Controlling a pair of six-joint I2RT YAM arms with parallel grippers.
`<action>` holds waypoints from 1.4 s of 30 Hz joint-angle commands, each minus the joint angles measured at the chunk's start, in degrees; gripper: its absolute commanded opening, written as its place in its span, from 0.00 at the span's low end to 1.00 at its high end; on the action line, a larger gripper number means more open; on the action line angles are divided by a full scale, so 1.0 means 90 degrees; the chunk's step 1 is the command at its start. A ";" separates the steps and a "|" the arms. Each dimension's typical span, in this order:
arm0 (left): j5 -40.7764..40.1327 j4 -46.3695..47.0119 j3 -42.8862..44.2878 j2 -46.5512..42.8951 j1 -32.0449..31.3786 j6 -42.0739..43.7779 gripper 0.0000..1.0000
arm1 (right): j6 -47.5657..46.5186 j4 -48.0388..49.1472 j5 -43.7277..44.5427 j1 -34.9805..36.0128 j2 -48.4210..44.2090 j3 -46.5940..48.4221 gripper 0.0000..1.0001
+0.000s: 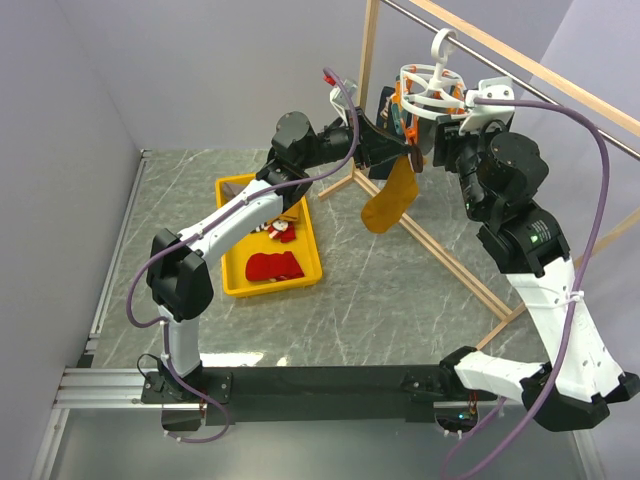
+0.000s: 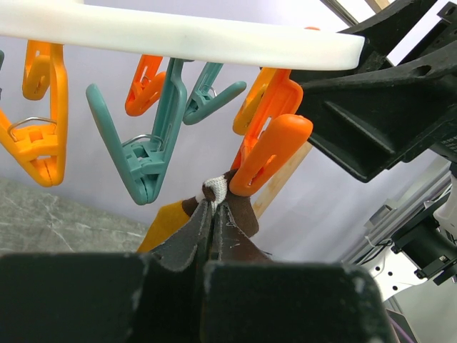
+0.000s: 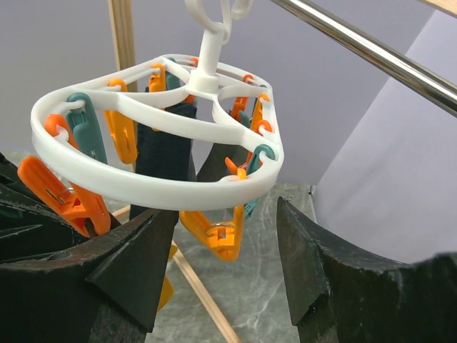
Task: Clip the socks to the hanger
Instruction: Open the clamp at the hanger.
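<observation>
Left wrist view, my left gripper pinching the mustard sock, mostly hidden, right gripper gaping wide under the hanger.

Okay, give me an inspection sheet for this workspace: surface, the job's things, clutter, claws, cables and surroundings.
Surface: grey marbled table.
Job's things: white hanger hooked on the metal rod; a navy sock already hangs under it; mustard sock raised beside an orange clip; red sock and others lie in the yellow tray.
Clutter: nothing seen.
Claws: left claw shut on the mustard sock's cuff; right claw open beneath the hanger's ring.
Cables: purple cables loop along both arms.
Surroundings: wooden frame, plain pale walls.
</observation>
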 commanded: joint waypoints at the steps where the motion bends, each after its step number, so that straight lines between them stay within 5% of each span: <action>1: 0.0121 0.0389 0.0185 -0.0296 0.0012 -0.0047 0.00 | -0.0197 0.0328 -0.0011 -0.0063 0.0085 -0.0012 0.66; 11: 0.0121 0.0331 0.0243 -0.0315 0.0012 0.0041 0.01 | -0.0354 0.0484 -0.0050 -0.0112 0.0125 -0.0099 0.60; 23: 0.0091 0.0380 0.0234 -0.0295 0.0012 0.0002 0.01 | -0.0286 0.0621 -0.0294 -0.0121 0.0047 -0.0187 0.14; 30: 0.0062 0.0263 0.0204 -0.0364 0.0012 0.0061 0.01 | -0.0207 0.0708 -0.0353 -0.0131 -0.0051 -0.0383 0.04; 33: 0.0004 -0.0048 0.0185 -0.0490 0.0012 0.0216 0.18 | -0.0110 0.0767 -0.0363 -0.0199 -0.0129 -0.0461 0.04; 34: -0.0045 -0.0195 0.0165 -0.0549 0.0012 0.0275 0.40 | -0.0052 0.0777 -0.0373 -0.0248 -0.0149 -0.0471 0.04; 37: -0.0590 -0.0985 -0.0107 -0.0957 0.0022 0.0675 0.67 | 0.0076 0.0777 -0.0470 -0.0336 -0.0168 -0.0461 0.04; 42: -0.1839 -0.1992 -0.1072 -0.2050 0.0158 0.1300 0.80 | 0.0242 0.0787 -0.0675 -0.0482 -0.0227 -0.0490 0.04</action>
